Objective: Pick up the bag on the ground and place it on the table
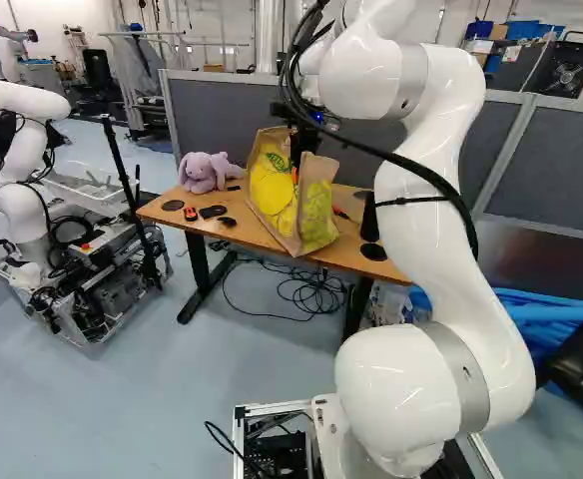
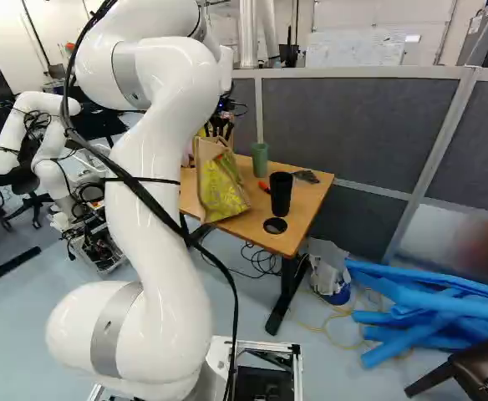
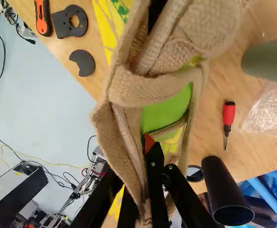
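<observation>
The bag [image 1: 272, 195] is coloured tan, patterned in yellow and green. The counter [image 2: 309, 200] is topped in brown. Lilac is worn by the plush toy [image 1: 200, 172]; red and black are shown on the screwdriver [image 3: 228, 114]. The foam tubes [image 2: 411, 309] are coloured blue, the partition panels [image 2: 353, 117] grey.

The wrist view's edge cuts off the bag [image 3: 150, 90].

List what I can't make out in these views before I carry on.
- Bag's contents: mostly hidden in the wrist view by its folded fabric.
- Bag's far side: turned away in both base views.
- Green cup: cut off by the wrist view's edge.
- Arm's upper part: cut off in both base views.
</observation>
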Motion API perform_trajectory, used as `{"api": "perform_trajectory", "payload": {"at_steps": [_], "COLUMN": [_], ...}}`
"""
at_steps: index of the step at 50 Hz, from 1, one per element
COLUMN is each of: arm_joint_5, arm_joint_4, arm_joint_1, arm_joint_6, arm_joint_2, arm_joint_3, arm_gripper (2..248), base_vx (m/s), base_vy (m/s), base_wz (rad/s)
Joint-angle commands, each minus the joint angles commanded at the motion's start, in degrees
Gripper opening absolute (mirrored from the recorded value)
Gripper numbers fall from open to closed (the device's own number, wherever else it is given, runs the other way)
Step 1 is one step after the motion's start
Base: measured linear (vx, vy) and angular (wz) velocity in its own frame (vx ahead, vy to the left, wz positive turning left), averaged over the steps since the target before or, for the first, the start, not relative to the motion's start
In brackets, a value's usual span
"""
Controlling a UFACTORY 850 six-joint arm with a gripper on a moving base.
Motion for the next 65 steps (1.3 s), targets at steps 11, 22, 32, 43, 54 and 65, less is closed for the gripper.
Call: {"api": "perform_trajectory", "payload": {"at_steps": [11,22,32,43,54,65], "arm_joint_5": [0.0,0.0,0.0,0.0,0.0,0.0], "arm_joint_4": [0.0,0.0,0.0,0.0,0.0,0.0], "arm_joint_1": [0.0,0.0,0.0,0.0,0.0,0.0], "arm_joint_6": [0.0,0.0,0.0,0.0,0.0,0.0], "arm_joint_2": [-0.1,-0.1,0.3,1.8,3.3,4.8], "arm_joint_3": [-0.1,-0.1,-0.1,-0.1,-0.1,-0.2], "arm_gripper": [61,131,204,247,247,247], "base_vx": [0.000,0.000,0.000,0.000,0.000,0.000], "base_vy": [0.000,0.000,0.000,0.000,0.000,0.000], "base_wz": [0.000,0.000,0.000,0.000,0.000,0.000]}}
